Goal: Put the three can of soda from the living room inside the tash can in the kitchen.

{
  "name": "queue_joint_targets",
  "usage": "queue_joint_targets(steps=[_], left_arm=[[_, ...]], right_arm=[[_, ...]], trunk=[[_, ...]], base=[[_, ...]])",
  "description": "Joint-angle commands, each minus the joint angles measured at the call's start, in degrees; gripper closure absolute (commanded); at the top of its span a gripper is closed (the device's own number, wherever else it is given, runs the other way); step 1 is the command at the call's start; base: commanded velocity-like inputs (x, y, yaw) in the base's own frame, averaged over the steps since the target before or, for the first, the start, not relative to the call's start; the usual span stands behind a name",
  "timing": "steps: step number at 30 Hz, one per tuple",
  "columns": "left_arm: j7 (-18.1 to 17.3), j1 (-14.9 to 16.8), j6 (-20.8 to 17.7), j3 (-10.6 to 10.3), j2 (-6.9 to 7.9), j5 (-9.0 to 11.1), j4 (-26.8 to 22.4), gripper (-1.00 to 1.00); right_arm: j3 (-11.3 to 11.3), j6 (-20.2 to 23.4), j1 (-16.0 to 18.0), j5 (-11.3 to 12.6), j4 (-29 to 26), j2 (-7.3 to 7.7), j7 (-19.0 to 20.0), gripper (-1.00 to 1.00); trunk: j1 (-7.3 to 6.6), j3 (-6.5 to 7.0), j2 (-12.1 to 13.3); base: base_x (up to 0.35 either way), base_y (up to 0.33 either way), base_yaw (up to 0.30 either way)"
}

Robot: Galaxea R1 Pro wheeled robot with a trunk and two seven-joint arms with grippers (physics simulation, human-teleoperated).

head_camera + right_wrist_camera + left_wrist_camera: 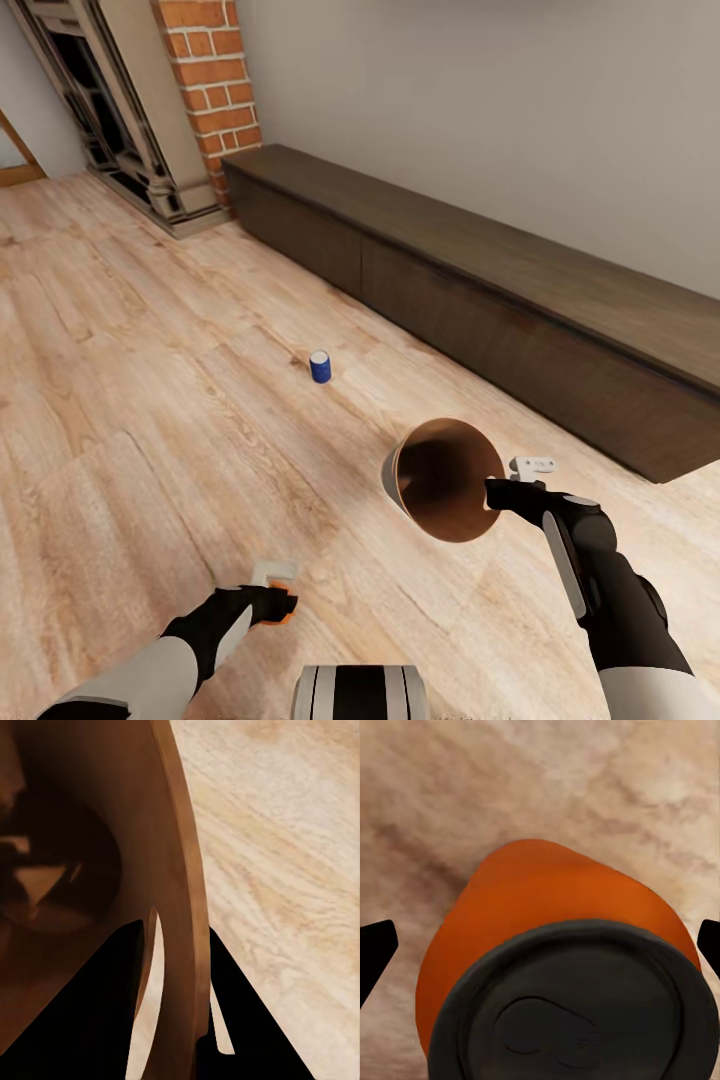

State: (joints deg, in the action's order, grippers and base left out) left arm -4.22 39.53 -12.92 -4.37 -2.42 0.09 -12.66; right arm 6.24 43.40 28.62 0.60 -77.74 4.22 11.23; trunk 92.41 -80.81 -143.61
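My left gripper (285, 603) is open at an orange soda can (547, 915); no label reads on it. My right gripper (497, 492) pinches the rim of the trash can (440, 480), tilted mouth-up. The blue can (320, 366) stands on the floor (120, 400) ahead, well beyond both.

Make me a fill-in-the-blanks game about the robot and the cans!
1. The left end effector is open at an ___ soda can.
2. The right end effector grips the trash can by its ___.
3. The can standing alone on the floor is ___.

Missing words: orange; rim; blue
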Motion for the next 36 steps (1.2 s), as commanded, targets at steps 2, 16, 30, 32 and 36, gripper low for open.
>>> queue_joint_targets(steps=[2, 16, 30, 32, 36], left_arm=[[0.02, -0.01, -0.1, -0.01, -0.18, 0.0, 0.0, -1.0], [0.17, 0.01, -0.61, -0.03, -1.11, -0.12, 0.0, 1.0], [0.09, 0.02, -0.62, -0.03, -1.06, -0.09, -0.05, 1.0], [0.09, 0.02, -0.62, -0.03, -1.06, -0.09, -0.03, 1.0], [0.15, 0.02, -0.69, -0.03, -1.08, -0.09, -0.02, 1.0]], right_arm=[[0.0, 0.1, 0.03, 1.25, -0.05, -0.02, 0.37, 1.0], [0.0, 0.05, -0.05, 1.25, -0.04, -0.08, 0.28, 1.0], [-0.01, 0.06, -0.06, 1.25, -0.04, -0.08, 0.28, 1.0], [-0.01, 0.07, -0.06, 1.25, -0.04, -0.08, 0.28, 1.0], [-0.08, 0.07, -0.06, 1.25, -0.03, -0.14, 0.28, 1.0]], trunk=[[0.04, -0.45, -0.03], [0.04, -0.45, -0.03], [0.02, -0.23, -0.02], [-0.04, 0.22, 0.01], [-0.14, 1.1, 0.06]], base=[[0.0, 0.0, 0.0], [0.0, 0.0, 0.0], [0.0, 0.0, 0.0], [0.0, 0.0, 0.0], [0.0, 0.0, 0.0]])
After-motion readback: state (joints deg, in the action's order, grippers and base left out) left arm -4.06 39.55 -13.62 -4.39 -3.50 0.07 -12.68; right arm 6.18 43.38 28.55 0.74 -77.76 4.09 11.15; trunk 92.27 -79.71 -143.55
